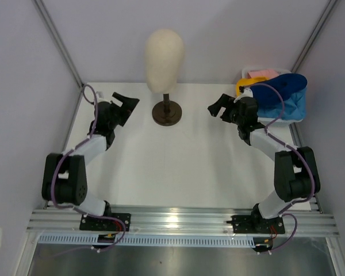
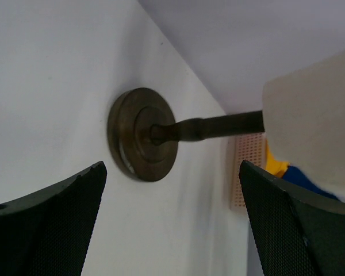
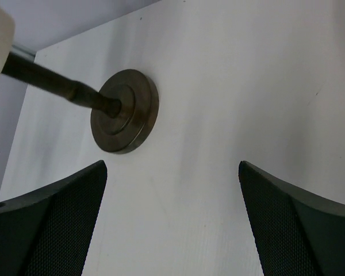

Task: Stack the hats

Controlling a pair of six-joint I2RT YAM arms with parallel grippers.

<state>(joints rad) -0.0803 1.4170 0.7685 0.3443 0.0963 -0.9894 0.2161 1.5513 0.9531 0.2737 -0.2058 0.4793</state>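
The hats lie piled in a white mesh basket (image 1: pixel 250 72) at the back right: a dark blue one (image 1: pixel 286 85) on top, light blue (image 1: pixel 292 107) under it, yellow-orange (image 1: pixel 246 86) at the left, pink (image 1: pixel 265 74) behind. My right gripper (image 1: pixel 218 107) hangs open just left of the pile, with nothing between its fingers. My left gripper (image 1: pixel 126 102) is open and empty too, left of the mannequin stand. In the left wrist view, slivers of the yellow-orange hat (image 2: pixel 274 165) and the dark blue hat (image 2: pixel 305 183) show past the left gripper (image 2: pixel 172 172). No hat appears in the right wrist view, where the right gripper (image 3: pixel 172 169) spreads wide over bare table.
A cream mannequin head (image 1: pixel 165 56) stands on a dark pole with a round base (image 1: pixel 167 113) at the back centre, between both grippers. Its base (image 2: pixel 142 134) (image 3: pixel 125 111) shows in both wrist views. White walls enclose the table on the left, back and right.
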